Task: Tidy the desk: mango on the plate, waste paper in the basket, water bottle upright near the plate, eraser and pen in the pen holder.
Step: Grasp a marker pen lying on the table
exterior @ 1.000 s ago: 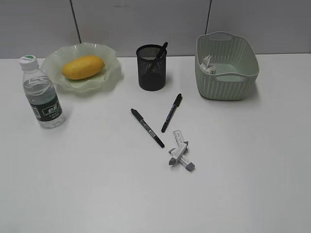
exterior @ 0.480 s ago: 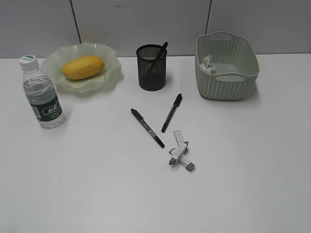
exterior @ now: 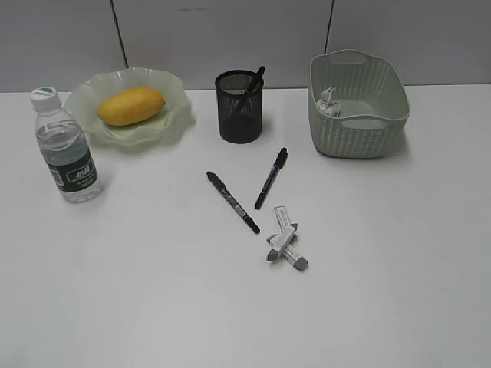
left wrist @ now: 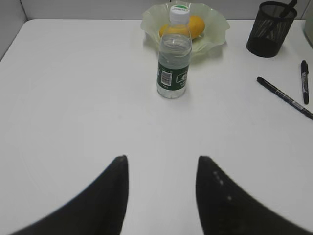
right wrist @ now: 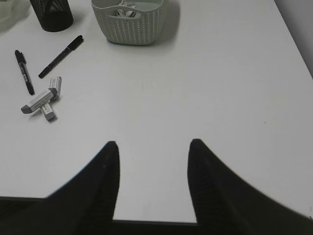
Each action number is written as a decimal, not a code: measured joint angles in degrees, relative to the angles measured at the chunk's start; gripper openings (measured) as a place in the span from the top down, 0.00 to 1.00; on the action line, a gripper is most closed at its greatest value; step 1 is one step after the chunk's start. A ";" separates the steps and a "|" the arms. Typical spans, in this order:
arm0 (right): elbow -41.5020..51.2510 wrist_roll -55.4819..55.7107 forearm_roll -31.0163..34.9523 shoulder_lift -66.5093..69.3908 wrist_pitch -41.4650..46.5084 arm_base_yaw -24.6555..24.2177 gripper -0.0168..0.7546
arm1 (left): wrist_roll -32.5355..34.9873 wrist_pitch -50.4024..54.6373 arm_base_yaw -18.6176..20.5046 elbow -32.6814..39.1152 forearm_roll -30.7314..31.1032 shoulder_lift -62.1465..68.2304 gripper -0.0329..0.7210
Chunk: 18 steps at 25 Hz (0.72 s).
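White surface [exterior: 115, 291]; both claws, left [left wrist: 161, 169] and right [right wrist: 152, 152], spread and empty; crossed erasers [exterior: 285, 247] could slip apart when pinched

Water bottle [left wrist: 173, 58] label – white writing, barcode – too small to read.

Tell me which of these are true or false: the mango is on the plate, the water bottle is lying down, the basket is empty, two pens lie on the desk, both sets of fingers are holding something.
1. The mango is on the plate. True.
2. The water bottle is lying down. False: it stands upright beside the plate.
3. The basket is empty. False: the waste paper is inside.
4. Two pens lie on the desk. True; a third stands in the pen holder.
5. Both sets of fingers hold something. False: left fingers and right fingers are apart, empty.
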 joint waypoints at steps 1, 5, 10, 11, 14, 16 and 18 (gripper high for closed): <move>0.00 0.05 0.04 0.00 0.00 0.00 0.49 | 0.00 0.00 0.00 0.00 0.01 0.00 0.50; 0.00 0.12 0.12 0.00 0.00 0.00 0.49 | 0.00 0.00 0.00 0.00 0.07 0.00 0.51; 0.00 0.18 0.21 0.00 0.00 0.00 0.49 | 0.00 0.00 0.00 0.00 -1.46 0.00 0.41; 0.00 0.18 0.21 0.00 0.00 0.00 0.49 | 0.00 0.00 0.00 0.00 -1.53 0.00 0.36; 0.00 0.18 0.21 0.00 0.05 0.00 0.49 | 0.00 0.06 0.00 0.00 -1.95 0.09 0.27; 0.00 0.18 0.21 0.00 0.05 0.00 0.49 | 0.00 0.48 0.00 -0.06 -3.26 2.24 0.26; 0.00 0.18 0.21 0.00 0.05 0.00 0.49 | 0.00 1.59 0.07 -0.81 -3.93 6.88 0.27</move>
